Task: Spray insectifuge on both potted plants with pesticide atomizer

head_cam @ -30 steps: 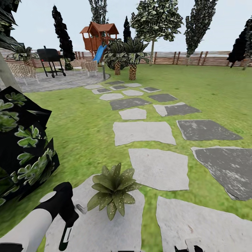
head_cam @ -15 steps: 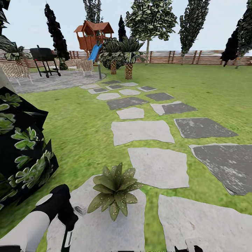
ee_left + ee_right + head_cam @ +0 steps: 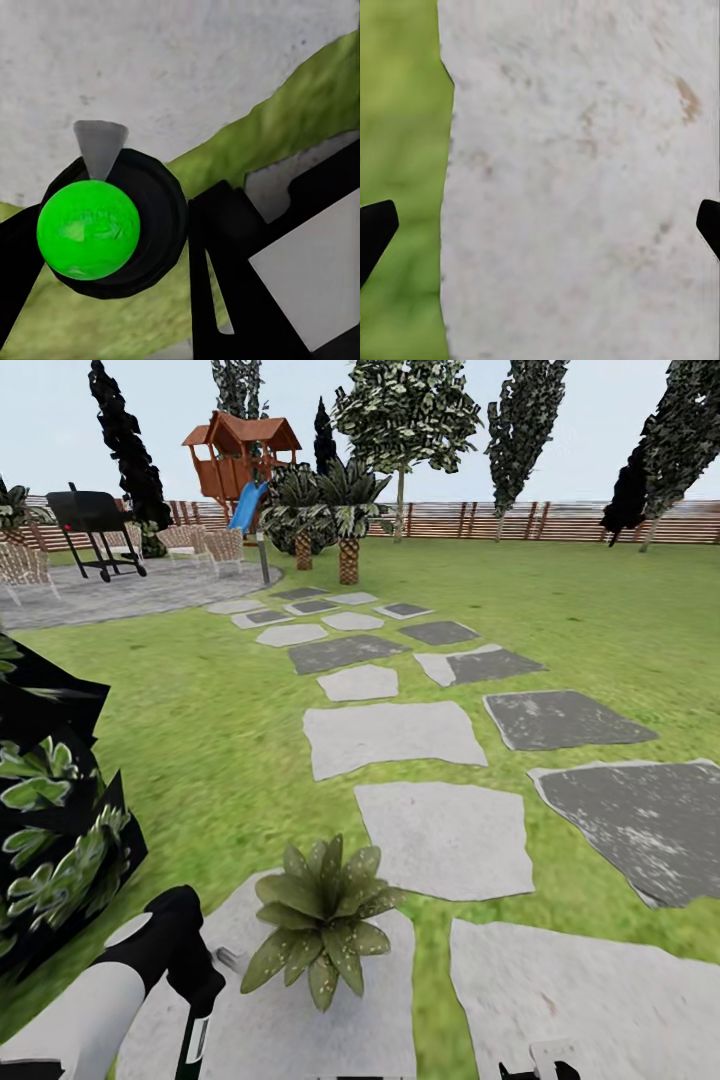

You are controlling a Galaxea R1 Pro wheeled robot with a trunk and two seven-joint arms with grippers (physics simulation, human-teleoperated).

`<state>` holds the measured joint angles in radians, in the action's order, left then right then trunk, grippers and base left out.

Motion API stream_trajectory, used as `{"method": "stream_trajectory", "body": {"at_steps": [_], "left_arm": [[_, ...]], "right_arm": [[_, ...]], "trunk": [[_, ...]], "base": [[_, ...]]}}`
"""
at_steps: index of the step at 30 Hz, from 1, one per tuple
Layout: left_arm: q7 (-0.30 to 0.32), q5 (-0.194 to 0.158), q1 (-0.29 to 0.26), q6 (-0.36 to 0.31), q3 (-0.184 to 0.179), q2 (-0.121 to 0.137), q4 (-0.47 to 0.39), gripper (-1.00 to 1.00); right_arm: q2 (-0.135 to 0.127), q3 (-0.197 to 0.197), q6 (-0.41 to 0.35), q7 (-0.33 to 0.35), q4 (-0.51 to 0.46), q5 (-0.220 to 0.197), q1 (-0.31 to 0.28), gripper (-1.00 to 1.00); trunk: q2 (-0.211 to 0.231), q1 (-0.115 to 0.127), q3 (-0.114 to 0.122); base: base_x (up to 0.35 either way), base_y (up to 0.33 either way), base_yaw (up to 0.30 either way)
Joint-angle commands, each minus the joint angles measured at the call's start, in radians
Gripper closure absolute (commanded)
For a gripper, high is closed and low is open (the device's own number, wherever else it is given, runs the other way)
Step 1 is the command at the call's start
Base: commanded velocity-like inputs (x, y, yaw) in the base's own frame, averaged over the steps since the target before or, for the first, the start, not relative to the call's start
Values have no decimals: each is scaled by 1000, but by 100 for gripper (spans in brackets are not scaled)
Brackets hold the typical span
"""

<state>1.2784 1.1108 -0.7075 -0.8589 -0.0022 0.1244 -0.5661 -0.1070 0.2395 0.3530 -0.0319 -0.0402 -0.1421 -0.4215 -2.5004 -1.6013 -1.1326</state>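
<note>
Left gripper (image 3: 205,1000) clamps the pesticide atomizer (image 3: 90,229), nozzle aimed right at the potted plant (image 3: 320,920) just beside it, while the right gripper (image 3: 540,217) hangs spread wide.

Left arm (image 3: 90,1010) low, reaching forward, black wrist angled down; left gripper (image 3: 112,232) clamps round green-topped object. Right gripper (image 3: 540,225) spread wide, pointing down.

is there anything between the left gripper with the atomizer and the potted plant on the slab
Nothing visible stands in the way. The left gripper holds the atomizer, its grey nozzle facing the potted plant. Between nozzle and leaves lies bare stone slab; the dark leafy bush sits off to the left, away from that line.
</note>
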Motion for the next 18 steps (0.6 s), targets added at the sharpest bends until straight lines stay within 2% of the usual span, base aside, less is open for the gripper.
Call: {"method": "stream_trajectory", "body": {"at_steps": [1,5,11,18], "left_arm": [[8,7,0,-9,0,0,-1,100],[7,5,3,-7,1,0,11,100],[7,5,3,-5,-1,12,35,100],[7,6,2,-6,-2,9,31,100]], "right_arm": [[0,9,3,-2,0,-10,0,-100],[0,8,3,-2,0,-10,0,-100],[0,7,2,-2,0,-10,0,-100],[1,7,1,-2,0,-10,0,-100]], "trunk": [[0,0,-1],[0,0,-1],[0,0,-1],[0,0,-1]], "base": [[84,12,0],[19,3,-13],[-5,5,-227],[-201,193,-48]]}}
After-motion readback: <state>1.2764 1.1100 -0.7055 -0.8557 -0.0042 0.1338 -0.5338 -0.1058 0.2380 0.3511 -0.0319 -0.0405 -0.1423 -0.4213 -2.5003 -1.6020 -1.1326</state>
